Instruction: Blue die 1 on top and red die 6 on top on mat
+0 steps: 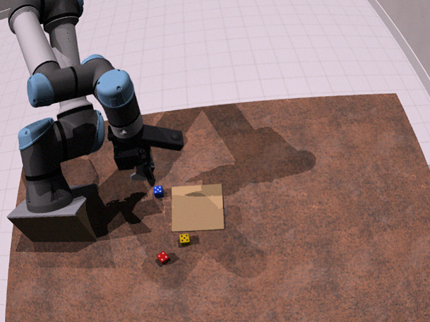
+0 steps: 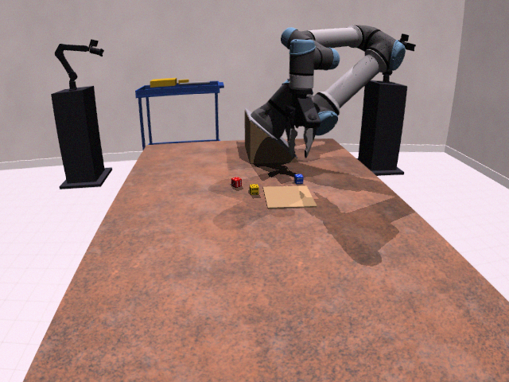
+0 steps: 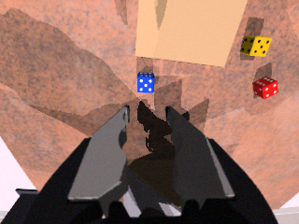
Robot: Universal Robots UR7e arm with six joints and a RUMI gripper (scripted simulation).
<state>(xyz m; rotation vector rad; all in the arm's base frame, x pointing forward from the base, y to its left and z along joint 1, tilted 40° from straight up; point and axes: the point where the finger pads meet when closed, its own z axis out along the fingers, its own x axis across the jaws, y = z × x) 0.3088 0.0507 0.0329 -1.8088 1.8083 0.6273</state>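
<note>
Your gripper (image 1: 142, 180) (image 2: 300, 156) (image 3: 148, 106) is moderately spread and holds nothing, so please centre it above the blue die (image 1: 157, 191) (image 2: 298, 178) (image 3: 146, 83), which rests just beside the mat (image 1: 197, 212) (image 2: 287, 198) (image 3: 189, 33), then descend straight and pinch two opposite sides evenly before turning.

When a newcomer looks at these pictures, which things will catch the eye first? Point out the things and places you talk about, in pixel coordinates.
Probably the big robot arm (image 1: 74, 82) (image 2: 349, 88), mounted near one end of the brown table (image 1: 320, 243) (image 2: 246, 287). Next come three small bright dice: the blue die (image 1: 158, 191) (image 2: 298, 178) (image 3: 146, 83), yellow die (image 1: 184, 239) (image 2: 254, 189) (image 3: 256, 46) and red die (image 1: 162, 257) (image 2: 236, 181) (image 3: 265, 88), all lying off the pale square mat (image 1: 197, 214) (image 2: 287, 197) (image 3: 187, 33). The gripper (image 1: 144, 180) (image 2: 300, 156) (image 3: 148, 106) hangs near the blue one, its fingers apart and nothing between them.
</note>
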